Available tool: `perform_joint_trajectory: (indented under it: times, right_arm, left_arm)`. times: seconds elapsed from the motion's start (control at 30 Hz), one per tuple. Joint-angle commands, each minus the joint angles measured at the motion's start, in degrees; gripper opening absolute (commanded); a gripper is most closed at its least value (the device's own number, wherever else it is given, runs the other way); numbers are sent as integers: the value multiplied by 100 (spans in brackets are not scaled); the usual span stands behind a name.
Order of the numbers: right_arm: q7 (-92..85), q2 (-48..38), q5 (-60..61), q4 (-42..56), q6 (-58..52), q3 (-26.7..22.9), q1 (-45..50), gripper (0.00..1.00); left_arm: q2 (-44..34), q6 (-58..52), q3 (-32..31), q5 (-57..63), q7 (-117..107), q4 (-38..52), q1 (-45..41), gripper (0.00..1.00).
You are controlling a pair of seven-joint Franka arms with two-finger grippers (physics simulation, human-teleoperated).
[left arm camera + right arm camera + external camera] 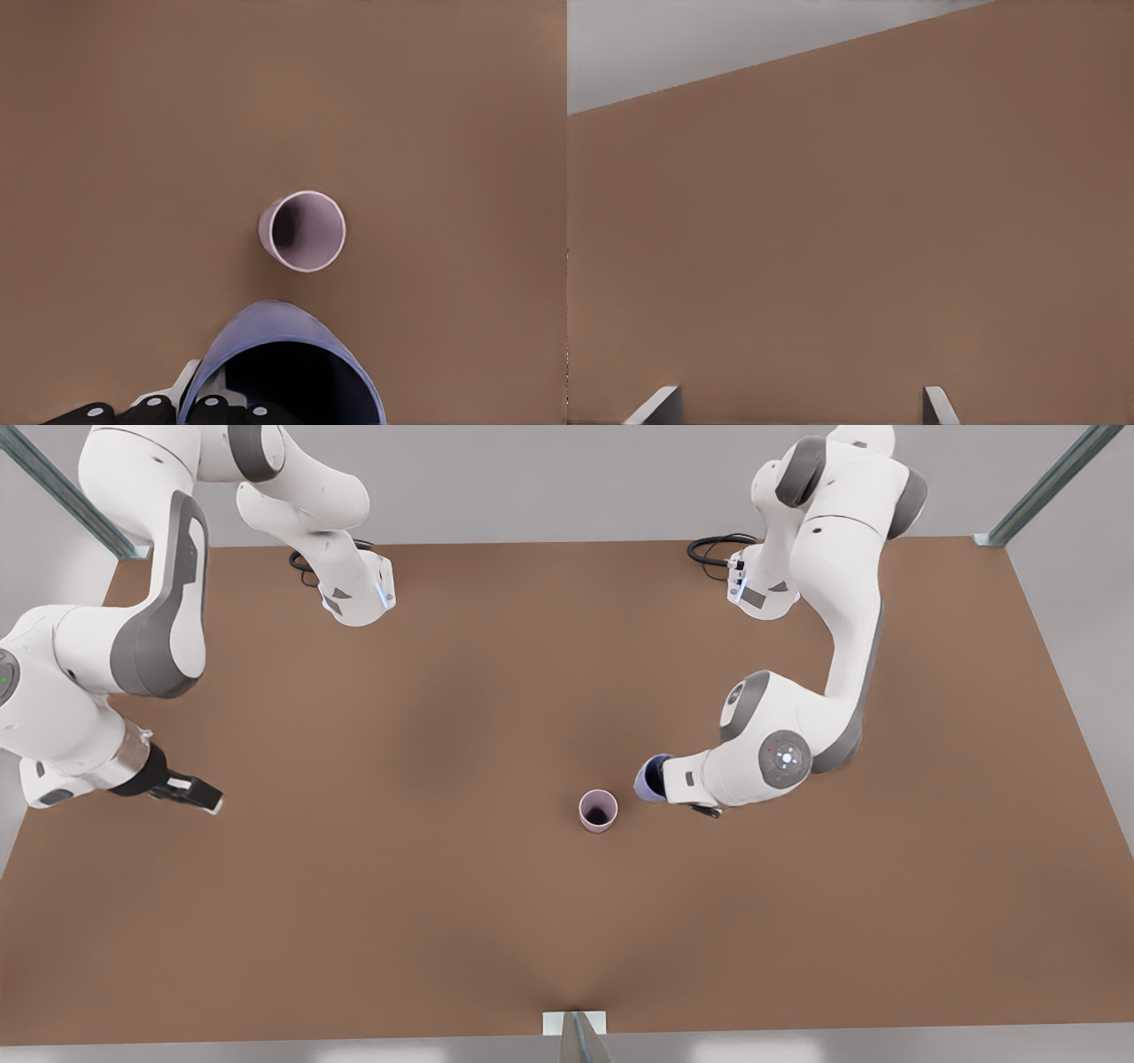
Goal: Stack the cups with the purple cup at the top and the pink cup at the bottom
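In the front view, the small tapered blue-violet purple cup (653, 778) is carried at the tip of the left gripper (663, 781), right of centre, just beside the pale pink-mauve tapered pink cup (598, 810), which stands upright and looks empty on the flat brown bench (443, 921). The right gripper (197, 791) waits at the left edge, well apart. The left wrist view shows the purple cup (283, 367) at the bottom, its dark interior apparently empty, the fingers (182, 390) pinching its wall, with the pink cup (301, 232) at centre beyond it. In the right wrist view, 2 spread fingers (656, 405) frame bare bench (850, 248). The carry step seems underway; next calls for centring over the pink cup and lowering in.
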Motion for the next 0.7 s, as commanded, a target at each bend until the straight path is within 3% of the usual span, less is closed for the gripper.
perform_joint_trajectory:
  times: [0.0,0.13,0.67]
  right_arm:
    - [-1616,-22,40,21,-39,-9,-12,100]
    - [-1598,-22,5,91,-4,-9,-29,100]
    - [-1589,-13,31,399,-31,-97,-152,100]
  left_arm:
    - [114,334,-4,-23,-4709,83,-138,21]
    - [553,544,-4,-14,-5289,681,-489,21]
    - [791,711,5,399,-5272,628,-630,21]
